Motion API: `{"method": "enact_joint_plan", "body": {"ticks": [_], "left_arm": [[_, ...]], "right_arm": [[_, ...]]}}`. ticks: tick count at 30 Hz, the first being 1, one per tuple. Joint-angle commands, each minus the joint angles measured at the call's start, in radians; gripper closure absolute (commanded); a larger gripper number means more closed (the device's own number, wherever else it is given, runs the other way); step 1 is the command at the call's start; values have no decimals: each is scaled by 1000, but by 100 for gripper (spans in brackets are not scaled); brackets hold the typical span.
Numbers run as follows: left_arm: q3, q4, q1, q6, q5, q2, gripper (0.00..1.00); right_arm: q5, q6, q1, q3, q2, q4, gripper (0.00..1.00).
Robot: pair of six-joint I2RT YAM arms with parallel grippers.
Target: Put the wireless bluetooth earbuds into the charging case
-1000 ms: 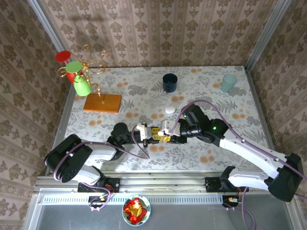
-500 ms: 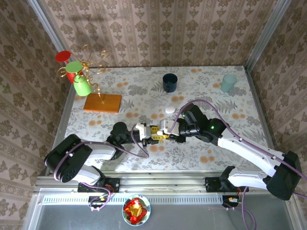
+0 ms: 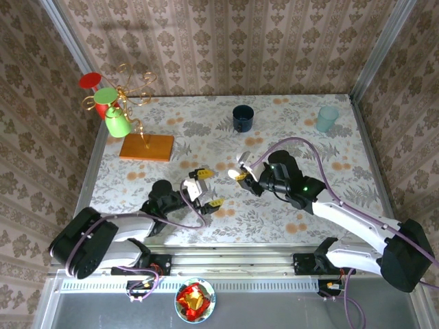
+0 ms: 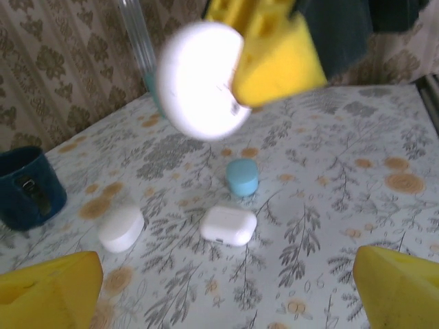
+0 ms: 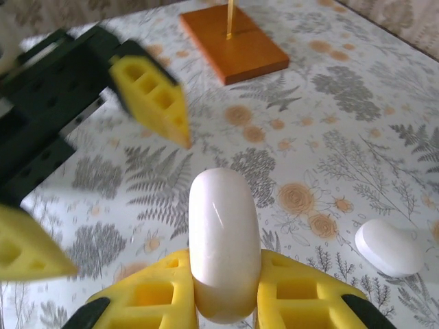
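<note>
Right gripper (image 5: 224,291) pinches white charging case (image 5: 223,236), lifted clear of worktop (image 3: 302,130). Left gripper (image 3: 207,188) spread wide, empty, just beside. Case looks closed; earbuds inside or not: cannot tell. Square white case (image 4: 228,226) and light blue case (image 4: 241,177) lie on worktop. Insertion seemingly not begun.

Four cases in all: three white, namely one round white case (image 4: 199,79), one oval white case (image 4: 121,228) and one rectangular white case (image 4: 228,225), plus one small pale blue case (image 4: 242,177). Two cups stand on the table (image 3: 295,110): one dark blue cup (image 3: 242,118) and one pale teal cup (image 3: 327,118). One wire rack (image 3: 147,147) carries two stemmed cups, a red cup (image 3: 89,80) and a green cup (image 3: 105,94).
</note>
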Motion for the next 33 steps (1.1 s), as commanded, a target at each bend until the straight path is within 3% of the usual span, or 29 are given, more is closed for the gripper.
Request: {"method": "enact_joint_plan", "body": {"ticks": [1,13,23,33], "left_arm": [[20,-208,-4,80,-59,-60,5],[70,-615,0,137,-167,-302,0],[75,-647,7,150,-136,-290,0],[74,-638,13,121,-160,-283,0]], "right_arm": [[78,221,-8,12,52,85,89],[48,477,-8,149,421,63,87],[-19,499,-12,284,656,53,85],[-16,497,-25,320,732,40,78]]}}
